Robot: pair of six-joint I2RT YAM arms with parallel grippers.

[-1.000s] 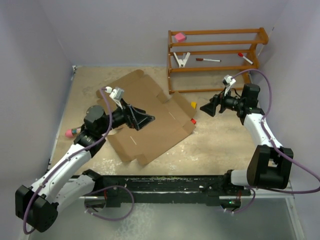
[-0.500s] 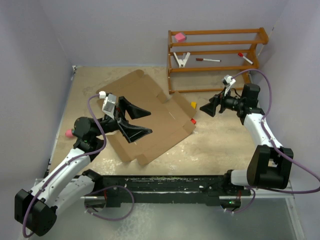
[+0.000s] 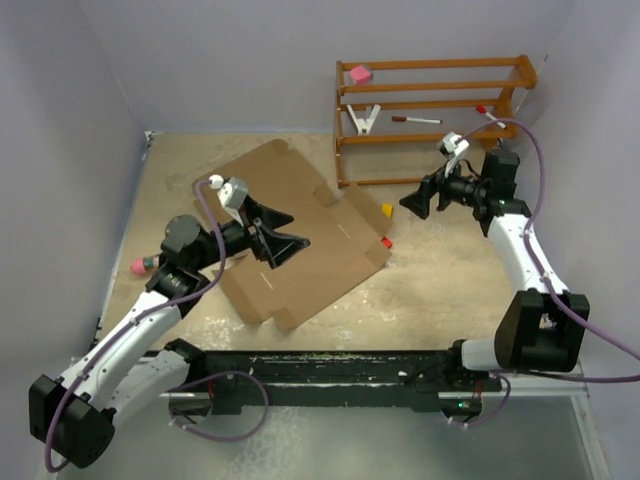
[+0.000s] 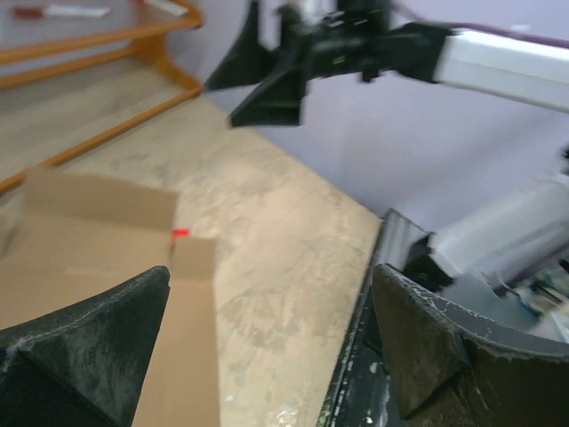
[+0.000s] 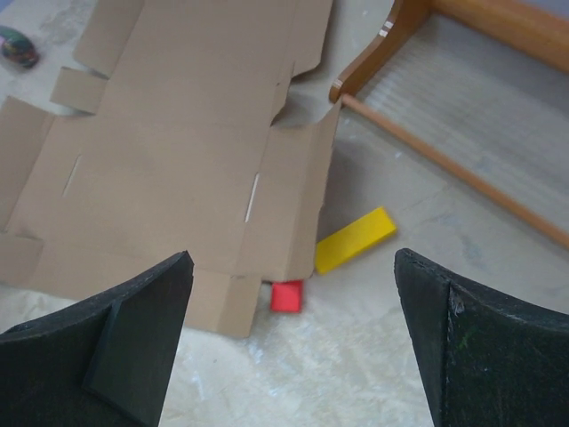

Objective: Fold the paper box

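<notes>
- Left gripper hung over the middle of the paper box, jaws spread wide and nothing between them; in its wrist view the two dark fingers framed bare cardboard and table.
- Right gripper was gaping open too, and empty. It floated off the sheet's 3 o'clock edge, nose pointed back toward the cardboard.
- The paper box itself lay flat as an unfolded brown cut-out at about 10 o'clock from the table's centre, flaps splayed and most creases unworked. The side flap by the yellow block stood tilted up.
- Just beside its 3 o'clock edge sat a yellow block, with a red block touching or tucked just under the corner flap at 4 o'clock.
- Further out, a wooden rack stood at 1 o'clock, carrying a pink block, a white clamp and a marker.
- A pink-ended object rested at 9 o'clock near the left arm; I couldn't tell what it was.
- My read: this was the opening approach, with no fold begun.
- The next move would call for one gripper dropping to pin the base panel while the other slipped a finger under a side flap and levered it up along its crease.
- The red block by the corner could snag that flap.
</notes>
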